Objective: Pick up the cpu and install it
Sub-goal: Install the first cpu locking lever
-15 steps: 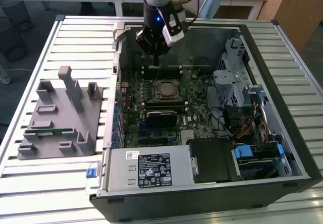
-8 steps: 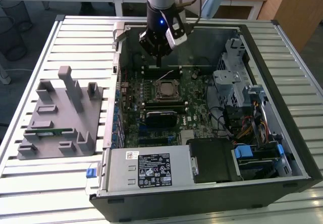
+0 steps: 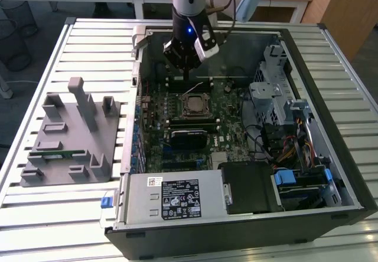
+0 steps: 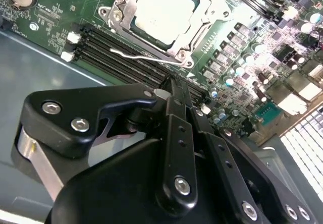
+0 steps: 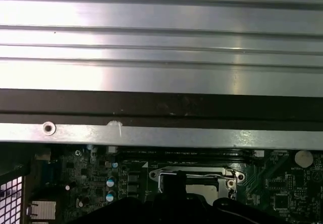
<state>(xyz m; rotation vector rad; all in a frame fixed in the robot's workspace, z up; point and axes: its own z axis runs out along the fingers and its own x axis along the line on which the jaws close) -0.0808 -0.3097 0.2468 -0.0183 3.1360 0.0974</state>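
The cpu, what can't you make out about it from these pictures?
- First wrist view: the cpu is partly hidden by the gripper in front of it.
- Second wrist view: the picture's edge cuts off part of the cpu and of the socket around it.
- Exterior view: the cpu is too small to tell whether it lies flat in the socket.

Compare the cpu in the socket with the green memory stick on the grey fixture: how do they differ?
The cpu is a square, pale silvery chip; the memory stick is long, narrow and green. The cpu lies flat inside the metal socket frame on the motherboard, below the gripper; the memory stick rests in the grey fixture on the table, outside the computer case.
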